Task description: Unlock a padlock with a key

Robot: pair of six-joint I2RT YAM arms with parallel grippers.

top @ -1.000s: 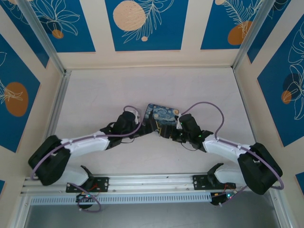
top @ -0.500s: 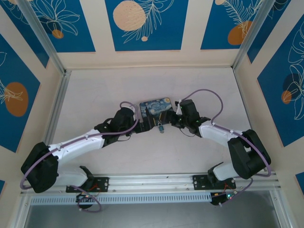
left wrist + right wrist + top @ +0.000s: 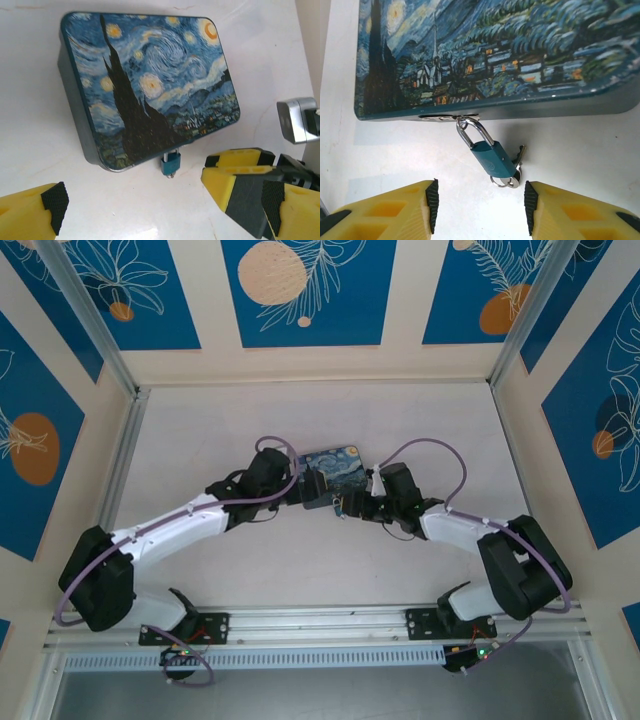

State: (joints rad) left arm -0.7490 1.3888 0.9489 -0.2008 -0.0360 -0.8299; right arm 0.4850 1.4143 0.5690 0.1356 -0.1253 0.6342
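Observation:
The small blue-bodied padlock (image 3: 490, 159) hangs by its silvery shackle from the hasp (image 3: 451, 117) on the near edge of the swirl-painted tin (image 3: 510, 50). A silvery key (image 3: 518, 159) on a ring sits at the lock's lower end; whether it is in the keyhole I cannot tell. My right gripper (image 3: 481, 206) is open, with its yellow fingers on either side just below the lock, touching nothing. My left gripper (image 3: 163, 202) is open too, a little short of the padlock (image 3: 170, 162). From above, the padlock (image 3: 338, 504) lies between the left gripper (image 3: 312, 495) and the right gripper (image 3: 358, 506).
The tin (image 3: 335, 466) lies flat near the middle of the white table (image 3: 300, 420), with its long side turned towards the arms. Purple cables (image 3: 430, 450) loop over both wrists. Patterned walls close the table at the back and sides, and a metal rail (image 3: 320, 620) runs along the front.
A second ago both grippers were over the tin. The tin has since shifted back and turned slightly, baring the padlock. My right gripper has moved slightly towards the back.

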